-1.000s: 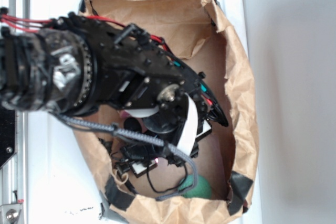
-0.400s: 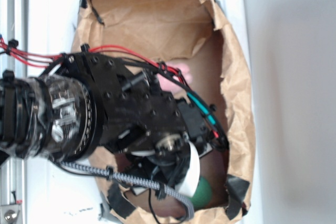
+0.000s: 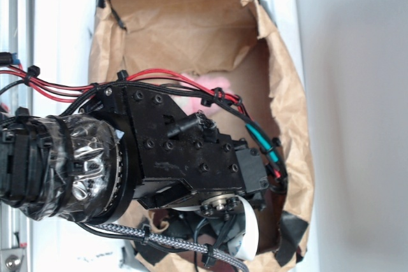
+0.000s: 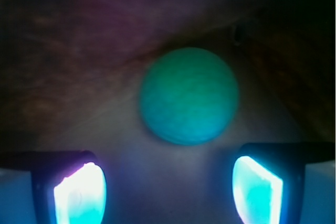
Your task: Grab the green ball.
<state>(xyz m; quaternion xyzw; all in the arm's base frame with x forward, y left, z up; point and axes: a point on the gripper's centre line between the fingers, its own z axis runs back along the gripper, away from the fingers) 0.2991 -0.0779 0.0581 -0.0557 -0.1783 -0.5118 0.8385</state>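
The green ball [image 4: 188,95] fills the middle of the wrist view, lying on the bag's floor just ahead of my gripper [image 4: 168,187]. The jaws stand wide apart with nothing between them, and the two glowing fingertips [image 4: 80,195] sit at the lower left and lower right, short of the ball. In the exterior view my black arm [image 3: 185,157] reaches down into the paper bag [image 3: 290,113] and covers the ball and the gripper.
A pink plush bunny [image 3: 213,88] shows behind the arm in the bag's middle. The bag's crumpled brown walls rise all around. Black tape [image 3: 290,237] holds its near corner. Red cables [image 3: 57,87] trail to the left.
My arm has swung toward the near end of the bag, now covering the green ball that showed at the bag's near end. The pink bunny has come into sight.
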